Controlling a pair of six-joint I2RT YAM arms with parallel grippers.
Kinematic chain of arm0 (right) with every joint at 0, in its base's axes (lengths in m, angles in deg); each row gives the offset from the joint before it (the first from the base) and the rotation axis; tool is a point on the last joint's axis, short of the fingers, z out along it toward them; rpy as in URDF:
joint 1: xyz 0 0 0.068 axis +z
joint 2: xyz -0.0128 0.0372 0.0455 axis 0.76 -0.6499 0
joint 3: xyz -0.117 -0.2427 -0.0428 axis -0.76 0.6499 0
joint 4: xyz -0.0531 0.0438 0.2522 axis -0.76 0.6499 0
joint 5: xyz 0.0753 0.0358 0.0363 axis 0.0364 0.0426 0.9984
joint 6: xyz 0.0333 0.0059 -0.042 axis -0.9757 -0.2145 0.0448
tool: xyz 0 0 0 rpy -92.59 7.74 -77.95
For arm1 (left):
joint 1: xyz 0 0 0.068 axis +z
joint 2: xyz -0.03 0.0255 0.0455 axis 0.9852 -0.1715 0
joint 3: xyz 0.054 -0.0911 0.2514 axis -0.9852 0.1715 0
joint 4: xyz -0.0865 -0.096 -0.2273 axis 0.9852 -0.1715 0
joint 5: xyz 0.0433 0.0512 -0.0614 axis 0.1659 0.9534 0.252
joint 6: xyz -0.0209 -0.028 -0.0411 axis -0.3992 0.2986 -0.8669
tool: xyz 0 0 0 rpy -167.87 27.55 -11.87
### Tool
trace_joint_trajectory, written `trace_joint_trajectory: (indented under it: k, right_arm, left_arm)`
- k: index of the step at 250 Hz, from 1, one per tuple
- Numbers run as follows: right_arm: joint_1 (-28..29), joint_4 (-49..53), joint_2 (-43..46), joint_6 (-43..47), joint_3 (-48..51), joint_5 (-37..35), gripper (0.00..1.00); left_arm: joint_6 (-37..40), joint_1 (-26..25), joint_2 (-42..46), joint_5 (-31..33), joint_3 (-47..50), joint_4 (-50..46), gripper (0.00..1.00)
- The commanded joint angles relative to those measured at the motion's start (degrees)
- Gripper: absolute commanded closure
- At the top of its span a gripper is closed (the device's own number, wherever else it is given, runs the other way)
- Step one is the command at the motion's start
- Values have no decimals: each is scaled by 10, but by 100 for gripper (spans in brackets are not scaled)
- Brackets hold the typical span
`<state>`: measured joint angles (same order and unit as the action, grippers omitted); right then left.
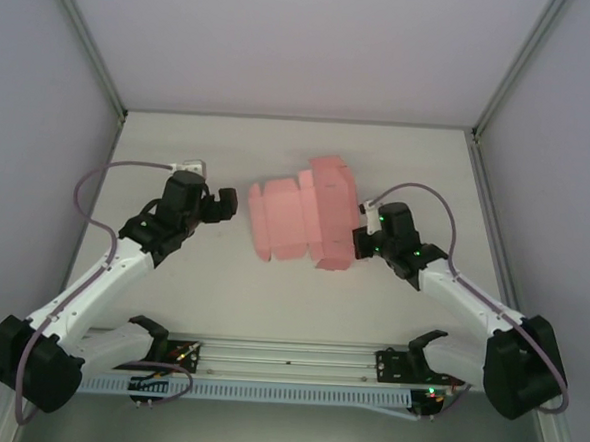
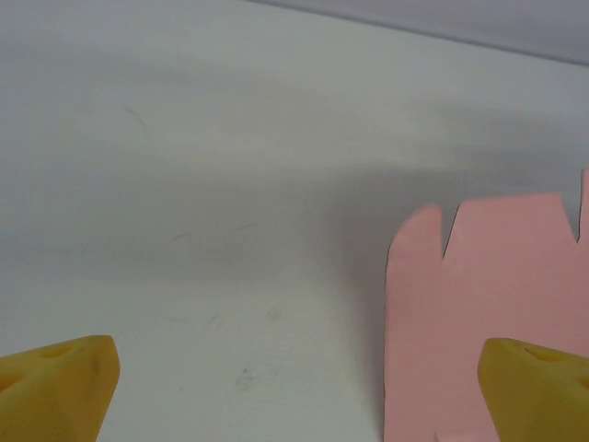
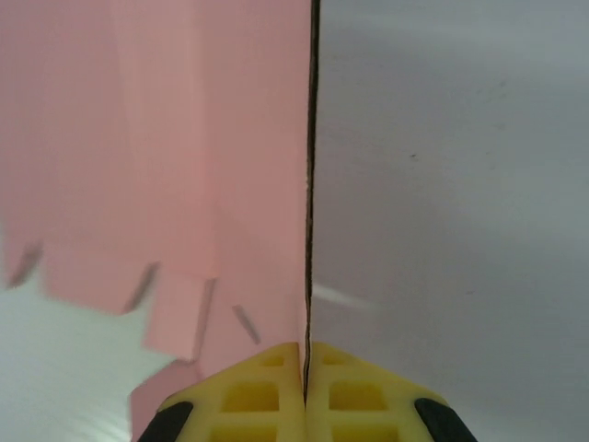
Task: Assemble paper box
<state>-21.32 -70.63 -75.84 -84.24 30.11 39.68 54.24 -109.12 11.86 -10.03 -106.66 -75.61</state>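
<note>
The paper box [image 1: 300, 221] is a pink die-cut sheet with flaps and creases, lying mid-table with part of it folded up. My right gripper [image 1: 359, 235] is shut on the sheet's right edge; in the right wrist view the yellow fingertips [image 3: 267, 396] pinch the thin pink panel [image 3: 156, 166] edge-on. My left gripper [image 1: 228, 203] stands open just left of the sheet, apart from it. In the left wrist view its yellow fingertips [image 2: 55, 387] sit wide apart, with the sheet's flapped edge [image 2: 488, 295] lying by the right finger.
White table [image 1: 190, 305] with grey walls on three sides and metal corner posts [image 1: 86, 38]. A rail with cable chain [image 1: 286, 376] runs along the near edge between the arm bases. Bare table lies behind and in front of the sheet.
</note>
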Motion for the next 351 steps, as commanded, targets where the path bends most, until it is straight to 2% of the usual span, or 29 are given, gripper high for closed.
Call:
trace_joint_trajectory:
  k: [1,23,63,98,118,148,174,194,243,284,351]
  right_arm:
    - [51,40,-25,135,-56,-199,100]
    - [86,1,-37,223,-59,-263,100]
    - [138,-81,-51,394,-35,-272,97]
    - [148,-114,-81,433,-38,-265,97]
    - [156,-154,-106,470,-33,-291,97]
    - [173,-245,-148,541,-23,-338,97]
    - [183,-346,-173,597,2,-345,96]
    - [195,-382,-188,637,12,-350,96]
    - [210,-513,-218,689,49,-371,97]
    - [211,-503,-229,685,44,-371,97]
    - [210,-521,-227,673,52,-363,96]
  left_arm:
    - [2,-2,-7,9,-15,-4,0]
    - [5,-1,-7,0,-10,4,0]
    - [15,-1,-8,-37,-5,19,0]
    - [19,-1,-13,-65,-11,29,0]
    - [19,-1,-18,-83,-14,33,0]
    - [15,-1,-32,-99,-16,39,0]
    - [11,-1,-48,-114,-18,51,0]
    - [13,-1,-69,-135,-23,64,0]
    - [17,-1,-144,-152,-52,73,0]
    - [27,-3,-198,-164,-75,76,0]
    - [33,-4,-226,-173,-63,85,0]
